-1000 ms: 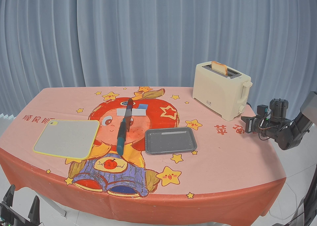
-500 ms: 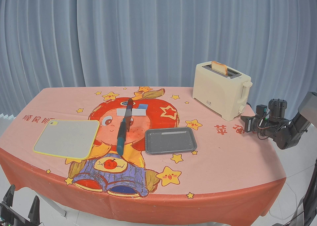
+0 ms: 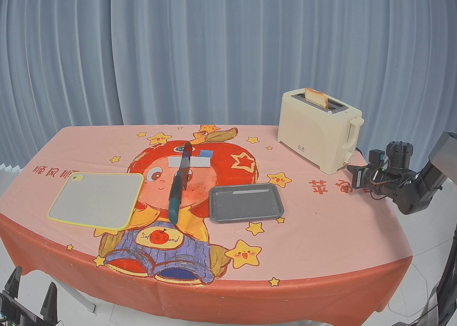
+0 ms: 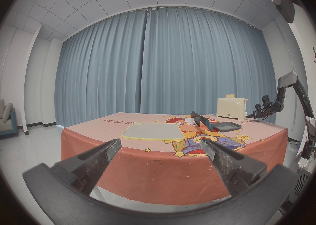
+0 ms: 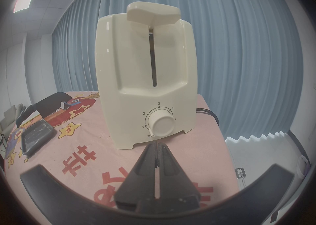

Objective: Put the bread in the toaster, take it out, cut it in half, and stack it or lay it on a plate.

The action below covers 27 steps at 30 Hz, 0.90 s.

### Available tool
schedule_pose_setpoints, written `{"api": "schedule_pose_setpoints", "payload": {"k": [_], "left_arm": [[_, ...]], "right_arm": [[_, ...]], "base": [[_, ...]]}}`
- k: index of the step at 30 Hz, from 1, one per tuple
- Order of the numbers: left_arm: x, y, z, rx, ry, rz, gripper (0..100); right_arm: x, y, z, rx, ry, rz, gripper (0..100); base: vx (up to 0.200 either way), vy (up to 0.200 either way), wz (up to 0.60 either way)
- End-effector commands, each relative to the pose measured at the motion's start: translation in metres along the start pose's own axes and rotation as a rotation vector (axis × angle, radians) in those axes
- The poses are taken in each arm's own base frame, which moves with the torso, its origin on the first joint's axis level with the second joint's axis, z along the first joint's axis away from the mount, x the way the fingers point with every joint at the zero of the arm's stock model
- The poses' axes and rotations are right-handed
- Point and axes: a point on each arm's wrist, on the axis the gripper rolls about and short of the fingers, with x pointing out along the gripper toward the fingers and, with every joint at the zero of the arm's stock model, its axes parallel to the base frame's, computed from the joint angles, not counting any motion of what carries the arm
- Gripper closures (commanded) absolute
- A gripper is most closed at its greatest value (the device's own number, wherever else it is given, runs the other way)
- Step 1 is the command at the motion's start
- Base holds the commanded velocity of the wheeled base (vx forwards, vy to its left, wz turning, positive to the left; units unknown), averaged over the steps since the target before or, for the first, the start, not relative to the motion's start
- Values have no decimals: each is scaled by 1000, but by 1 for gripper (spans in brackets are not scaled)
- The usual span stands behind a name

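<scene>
The toaster (image 3: 316, 129) stands at the far right corner of the bench (image 3: 333, 227), its lever end turned toward the right edge. That puts the lever (image 5: 153, 12) and the dial (image 5: 160, 122) straight in front of the right arm. A slice of bread (image 3: 316, 97) stands upright in the slot with its top poking out, and the lever sits at the top of its track, so the toaster looks not to be running.

The cutting board (image 3: 95, 200) lies near the left edge. The knife (image 3: 177, 189) lies in the middle with its blade propped on a small white block (image 3: 200, 161), which probably keeps the handle easy to pick up. The grey plate (image 3: 246, 202) lies just to the right of the knife. The order suits the job: toast at one end, cut at the other, serve between.

The right claw (image 5: 156, 145) hangs just inside the right edge, level with the dial and apart from it. Its fingers are pressed together on nothing, a blunt tip likely meant for pushing the lever down. The left claw (image 4: 160, 143) hangs low, off the near left corner, spread wide and holding nothing.
</scene>
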Motion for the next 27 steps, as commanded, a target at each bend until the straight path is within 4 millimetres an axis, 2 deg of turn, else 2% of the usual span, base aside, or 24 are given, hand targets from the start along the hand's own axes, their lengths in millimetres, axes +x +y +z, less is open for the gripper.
{"api": "schedule_pose_setpoints", "payload": {"k": [1,27], "left_arm": [[1,0,-5,-1,19,1,0],[1,0,-5,1,19,1,0]], "right_arm": [[0,0,2,-3,-10,0,100],[-1,4,5,-12,-44,8,100]], "base": [[0,0,0],[0,0,0]]}}
